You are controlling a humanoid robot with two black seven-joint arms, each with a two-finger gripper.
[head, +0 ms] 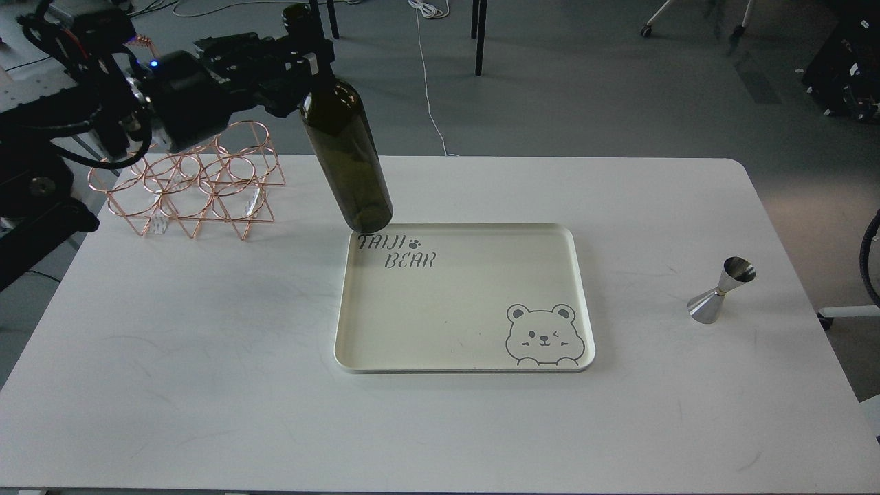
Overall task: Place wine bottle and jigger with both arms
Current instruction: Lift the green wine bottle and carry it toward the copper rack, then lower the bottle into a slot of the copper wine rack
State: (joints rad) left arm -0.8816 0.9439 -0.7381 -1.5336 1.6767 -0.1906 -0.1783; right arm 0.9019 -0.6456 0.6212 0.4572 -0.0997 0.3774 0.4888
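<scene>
Glass item: wine bottle (344, 148), dark olive, upper centre-left of frame, tilted, base hanging just over the tray (467, 366) far-left corner.
Left end effector (306, 65): clamped on the bottle neck.
Handling, bottle: judged heavy, rigid, slick, breakable; a neck hold lets it swing.
Jigger (722, 290): steel, right of frame, upright on the tabletop (206, 385), well apart from the tray.
Handling, jigger: judged light, stiff, smooth; take at the waist.
Right end effector: out of view.
Wire rack (189, 182): copper, upper left.
</scene>
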